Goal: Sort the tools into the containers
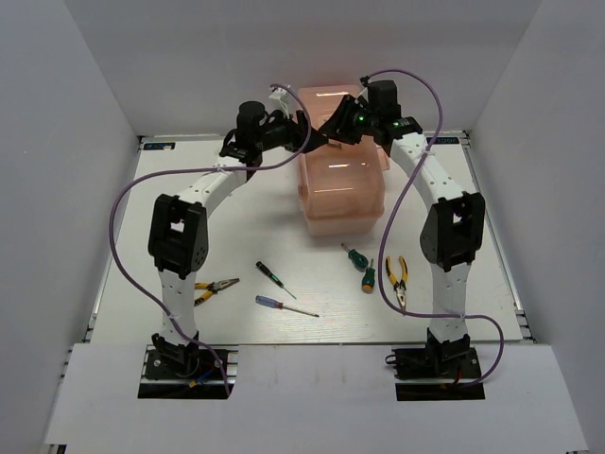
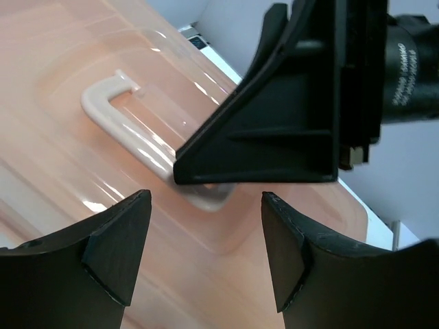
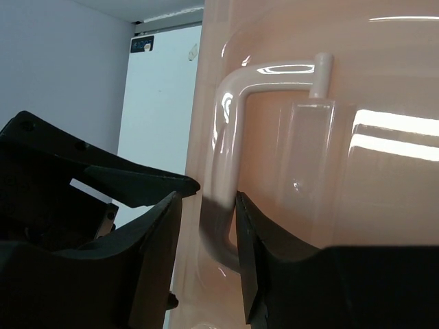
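The salmon-pink toolbox (image 1: 342, 184) stands closed at the back of the table, with its white lid handle (image 2: 127, 130) on top. My right gripper (image 3: 208, 205) is partly closed and straddles one end of the handle (image 3: 230, 116): one finger touches it, the other stands a little off. My left gripper (image 2: 206, 247) is open and empty just above the lid, beside that same end. Both grippers meet over the lid in the top view, the left gripper (image 1: 304, 132) and the right gripper (image 1: 333, 128). The tools lie on the table: pliers (image 1: 216, 288), pliers (image 1: 398, 277), green screwdrivers (image 1: 354, 253) (image 1: 368, 277), and thin screwdrivers (image 1: 274, 277) (image 1: 284, 305).
Purple cables (image 1: 123, 203) loop off both arms over the table. White walls close in the left, right and back sides. The right gripper's finger (image 2: 274, 137) fills the upper right of the left wrist view.
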You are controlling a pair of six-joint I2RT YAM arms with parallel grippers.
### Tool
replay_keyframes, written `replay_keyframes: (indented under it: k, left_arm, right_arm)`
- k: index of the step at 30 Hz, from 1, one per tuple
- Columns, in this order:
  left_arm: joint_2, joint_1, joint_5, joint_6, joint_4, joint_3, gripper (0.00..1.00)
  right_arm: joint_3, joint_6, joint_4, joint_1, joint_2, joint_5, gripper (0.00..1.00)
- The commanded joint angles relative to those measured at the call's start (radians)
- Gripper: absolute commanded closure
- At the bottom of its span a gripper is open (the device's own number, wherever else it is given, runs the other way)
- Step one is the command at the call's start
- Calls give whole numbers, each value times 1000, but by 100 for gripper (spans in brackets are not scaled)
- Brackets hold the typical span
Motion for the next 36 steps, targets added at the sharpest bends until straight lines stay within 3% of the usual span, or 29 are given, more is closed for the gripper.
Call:
replay_keyframes:
  k: [1, 10, 16, 21, 24, 28, 31, 36]
  left_arm:
    - [-5, -23, -94, 48, -165, 69, 25]
    - [86, -55, -209, 82, -364, 237, 25]
    - [118, -75, -229, 82, -396, 287, 25]
    - [138, -84, -250, 73, -419, 316, 31]
    - [149, -84, -250, 73, -429, 327, 32]
    - [149, -84, -278, 64, -429, 327, 35]
    - [160, -84, -296, 51, -438, 336, 36]
    - [179, -84, -318, -12, -438, 355, 37]
  right_arm:
    - [3, 29, 56, -1, -42, -55, 57]
    - [-10, 39, 70, -7, -57, -71, 57]
    - [-19, 59, 82, -22, -65, -81, 57]
    - [-42, 52, 82, -31, -79, -81, 53]
    - [-42, 26, 51, -50, -97, -48, 53]
    - [-14, -103, -38, -79, -134, 172, 53]
    - [-22, -146, -72, -116, -168, 254, 53]
    - [-172, -180, -1, -229, -247, 242, 53]
